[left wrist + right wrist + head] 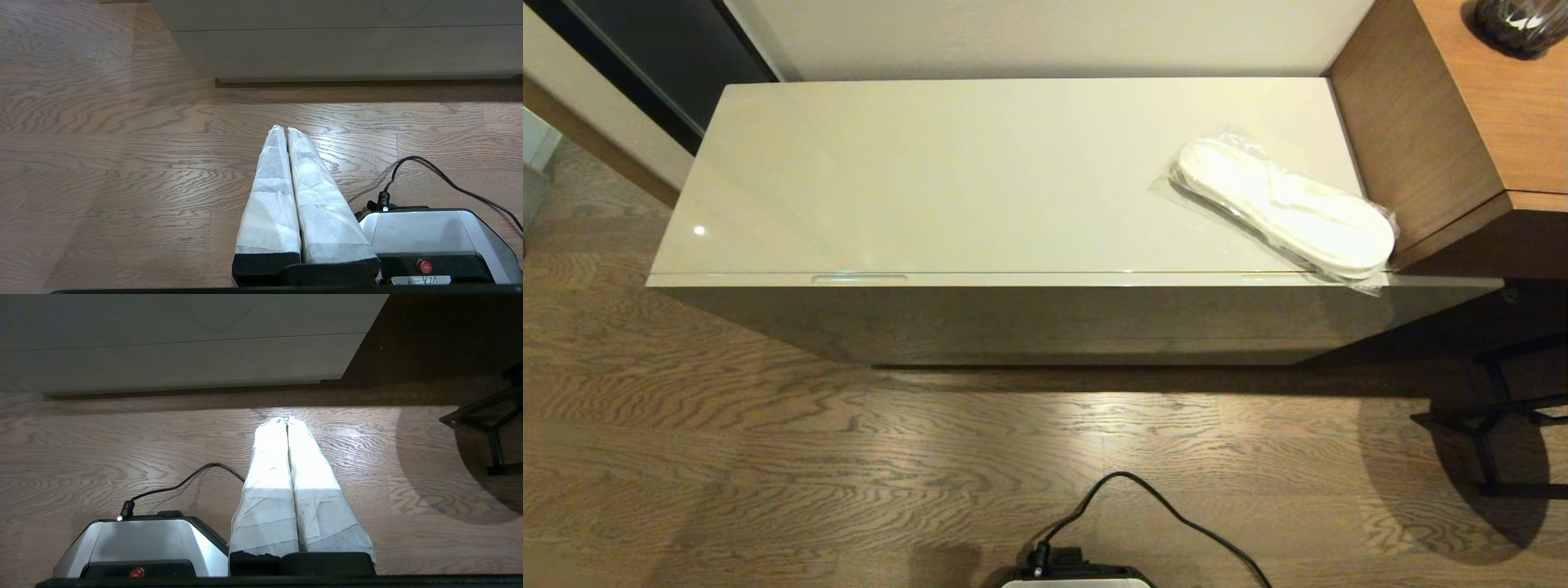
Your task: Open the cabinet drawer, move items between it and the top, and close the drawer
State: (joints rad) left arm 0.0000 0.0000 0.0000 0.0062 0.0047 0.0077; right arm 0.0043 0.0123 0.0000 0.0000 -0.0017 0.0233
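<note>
The long glossy beige cabinet fills the head view, its top [947, 171] bare except at the right end. There the flat white slippers in clear plastic [1286, 208] lie slanted, near the front edge. The cabinet drawer [1029, 280] is closed, with a slot handle [859, 278] along its front edge. The wrapped bundle is out of view. Neither arm appears in the head view. My left gripper [282, 128] hangs over the wooden floor in front of the cabinet, shut and holding nothing. My right gripper [287, 418] hangs the same way, shut and holding nothing.
A brown wooden unit [1445, 131] butts against the cabinet's right end, with a dark vase [1519, 24] on it. A black metal frame [1503, 408] stands on the floor at the right. My base with its black cable [1143, 498] sits before the cabinet.
</note>
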